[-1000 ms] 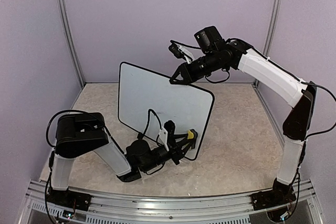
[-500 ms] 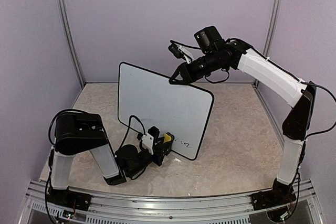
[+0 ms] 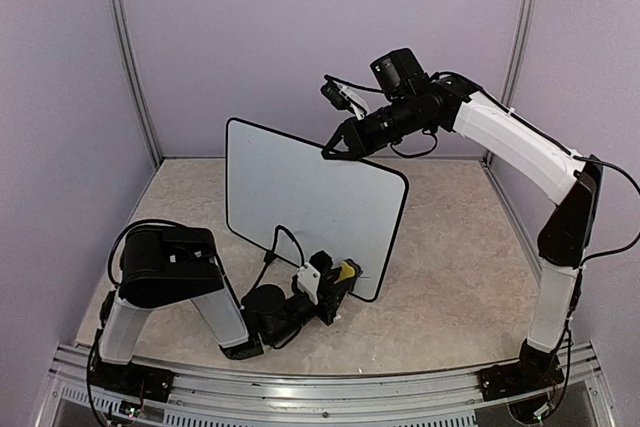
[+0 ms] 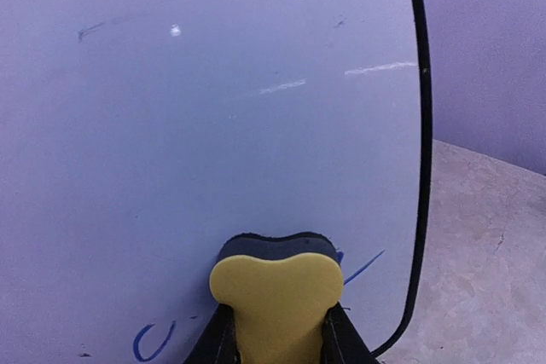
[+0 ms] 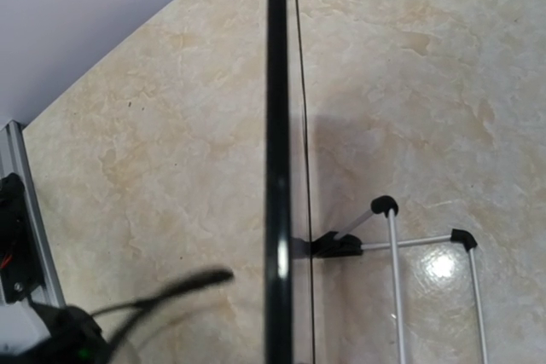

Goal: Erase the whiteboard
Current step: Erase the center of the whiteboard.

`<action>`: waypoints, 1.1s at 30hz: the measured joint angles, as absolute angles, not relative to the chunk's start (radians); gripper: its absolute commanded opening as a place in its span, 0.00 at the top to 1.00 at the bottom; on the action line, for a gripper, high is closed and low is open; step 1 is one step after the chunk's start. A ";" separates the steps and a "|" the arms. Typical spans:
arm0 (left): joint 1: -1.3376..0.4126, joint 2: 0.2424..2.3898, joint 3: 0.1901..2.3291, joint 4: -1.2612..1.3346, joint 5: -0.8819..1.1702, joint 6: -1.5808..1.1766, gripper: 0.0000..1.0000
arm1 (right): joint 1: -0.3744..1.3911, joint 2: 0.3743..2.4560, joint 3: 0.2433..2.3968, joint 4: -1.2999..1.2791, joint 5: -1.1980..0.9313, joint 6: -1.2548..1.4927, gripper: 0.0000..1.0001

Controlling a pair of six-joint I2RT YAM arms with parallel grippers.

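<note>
The whiteboard (image 3: 300, 192) stands upright on the table, tilted back on a wire stand (image 5: 394, 245). My right gripper (image 3: 333, 150) is shut on its top edge, the black frame (image 5: 277, 168) running down the middle of the right wrist view. Low at the board's bottom right, my left gripper (image 3: 338, 285) is shut on a yellow eraser (image 3: 347, 271) with a dark felt face. The eraser (image 4: 275, 291) presses flat against the whiteboard (image 4: 213, 125). Blue pen strokes (image 4: 153, 343) remain left of it, and a short blue line (image 4: 364, 266) to its right.
Purple walls with metal posts (image 3: 128, 57) close in the cell on three sides. An aluminium rail (image 3: 330, 392) runs along the near edge by the arm bases. The left arm's black cable (image 3: 280, 242) loops in front of the board.
The left gripper swept the eraser left along the board's bottom, then back right over the small writing near the corner. The right gripper and the board held still.
</note>
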State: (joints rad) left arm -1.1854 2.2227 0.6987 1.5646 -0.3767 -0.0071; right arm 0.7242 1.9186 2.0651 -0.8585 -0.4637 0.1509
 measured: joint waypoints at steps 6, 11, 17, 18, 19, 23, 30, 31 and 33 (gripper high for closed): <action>-1.228 2.271 0.789 1.563 -0.290 0.001 0.90 | 0.724 1.920 2.065 -0.857 -0.481 0.147 1.00; -1.235 2.277 0.803 1.563 -0.297 0.007 0.93 | 0.724 1.921 2.065 -0.855 -0.486 0.146 1.00; -1.195 2.263 0.704 1.567 -0.363 0.017 0.92 | 0.724 1.921 2.065 -0.852 -0.486 0.143 1.00; -1.182 2.260 0.682 1.568 -0.371 0.016 0.92 | 0.724 1.921 2.065 -0.851 -0.486 0.143 1.00; -1.172 2.257 0.665 1.568 -0.377 0.016 0.92 | 0.724 1.921 2.065 -0.851 -0.485 0.143 1.00; -1.150 2.249 0.651 1.568 -0.364 0.009 0.92 | 0.724 1.922 2.065 -0.842 -0.471 0.154 1.00; -1.146 2.249 0.655 1.568 -0.358 0.020 0.92 | 0.724 1.922 2.065 -0.839 -0.469 0.156 1.00; -1.141 2.249 0.657 1.568 -0.358 0.023 0.92 | 0.724 1.922 2.065 -0.835 -0.467 0.155 1.00; -1.122 2.249 0.661 1.568 -0.357 0.023 0.92 | 0.724 1.924 2.065 -0.824 -0.463 0.155 1.00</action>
